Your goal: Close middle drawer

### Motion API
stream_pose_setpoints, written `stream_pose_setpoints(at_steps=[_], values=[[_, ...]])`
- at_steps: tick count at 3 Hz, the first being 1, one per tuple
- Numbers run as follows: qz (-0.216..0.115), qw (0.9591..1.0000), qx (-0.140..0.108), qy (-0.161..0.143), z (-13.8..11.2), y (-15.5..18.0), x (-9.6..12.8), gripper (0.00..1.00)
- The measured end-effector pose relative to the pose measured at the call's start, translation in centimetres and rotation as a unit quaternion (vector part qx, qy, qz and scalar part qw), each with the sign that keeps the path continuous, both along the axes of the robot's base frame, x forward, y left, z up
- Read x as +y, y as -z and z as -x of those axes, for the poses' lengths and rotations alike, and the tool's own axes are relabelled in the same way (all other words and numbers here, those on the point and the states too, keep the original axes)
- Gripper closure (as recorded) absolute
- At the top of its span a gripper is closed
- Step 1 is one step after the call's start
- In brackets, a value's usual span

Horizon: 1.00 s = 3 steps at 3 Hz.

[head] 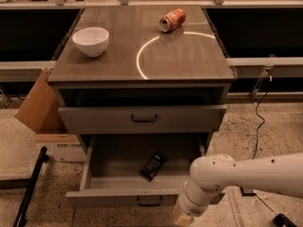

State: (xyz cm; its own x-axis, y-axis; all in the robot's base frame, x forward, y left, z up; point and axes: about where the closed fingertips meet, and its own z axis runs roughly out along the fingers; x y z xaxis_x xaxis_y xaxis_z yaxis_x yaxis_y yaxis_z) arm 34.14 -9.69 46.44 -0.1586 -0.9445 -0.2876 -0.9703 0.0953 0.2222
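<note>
The gripper [182, 219] hangs by the open middle drawer [118, 197] front, right of its handle [149, 202].
</note>
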Motion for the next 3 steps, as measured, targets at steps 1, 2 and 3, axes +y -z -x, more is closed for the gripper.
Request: stream_pose_setpoints(at_steps=[1, 2, 3], values=[[0.004, 0.9997, -0.010, 0.020, -0.2, 2.1, -1.0, 0.87], [-0.002, 0.9978, -0.039, 0.054, -0.8, 4.4, -2.0, 1.00], [-0.011, 0.9925, -0.075, 0.096, -2.1, 6.4, -2.6, 1.00]])
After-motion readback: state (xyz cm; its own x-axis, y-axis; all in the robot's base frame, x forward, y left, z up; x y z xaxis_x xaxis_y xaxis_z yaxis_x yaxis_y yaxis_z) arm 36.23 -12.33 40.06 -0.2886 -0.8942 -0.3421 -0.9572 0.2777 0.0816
